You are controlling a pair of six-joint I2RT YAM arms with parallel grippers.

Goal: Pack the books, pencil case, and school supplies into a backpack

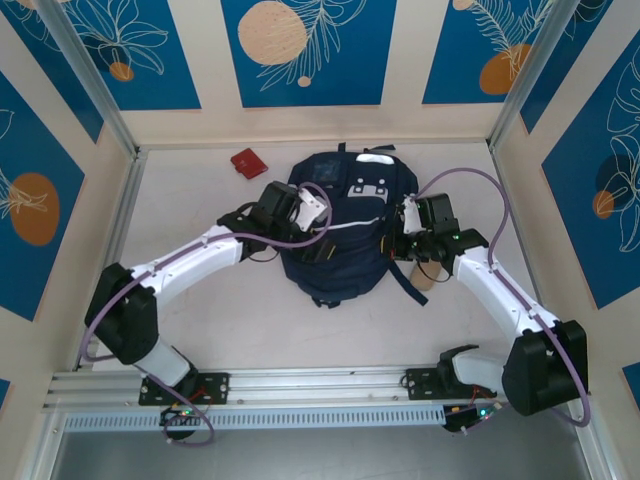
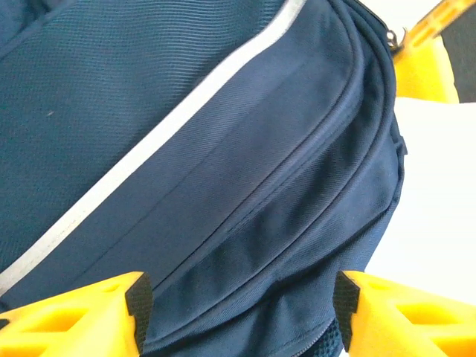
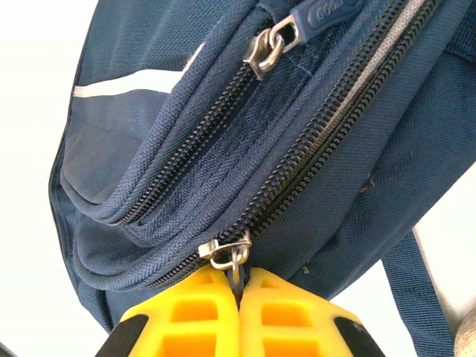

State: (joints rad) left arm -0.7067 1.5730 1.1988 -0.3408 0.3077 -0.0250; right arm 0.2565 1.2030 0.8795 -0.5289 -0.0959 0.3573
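The navy-blue backpack (image 1: 340, 225) lies flat in the middle of the table, its white stripe (image 2: 149, 167) running across the front pocket. My left gripper (image 1: 318, 212) hovers open over the pack's left side, yellow fingers (image 2: 82, 316) spread wide above the fabric with nothing between them. At the pack's right edge my right gripper (image 3: 239, 286) is shut on the pull tab of the main zipper slider (image 3: 227, 251). A second slider (image 3: 269, 44) sits further along on the front pocket zipper. The books are out of view.
A small red object (image 1: 248, 162) lies at the back left of the table. A brownish cylinder (image 1: 427, 275) stands under my right arm. A dark strap (image 3: 416, 290) trails off the pack's right side. Walls enclose the table on three sides.
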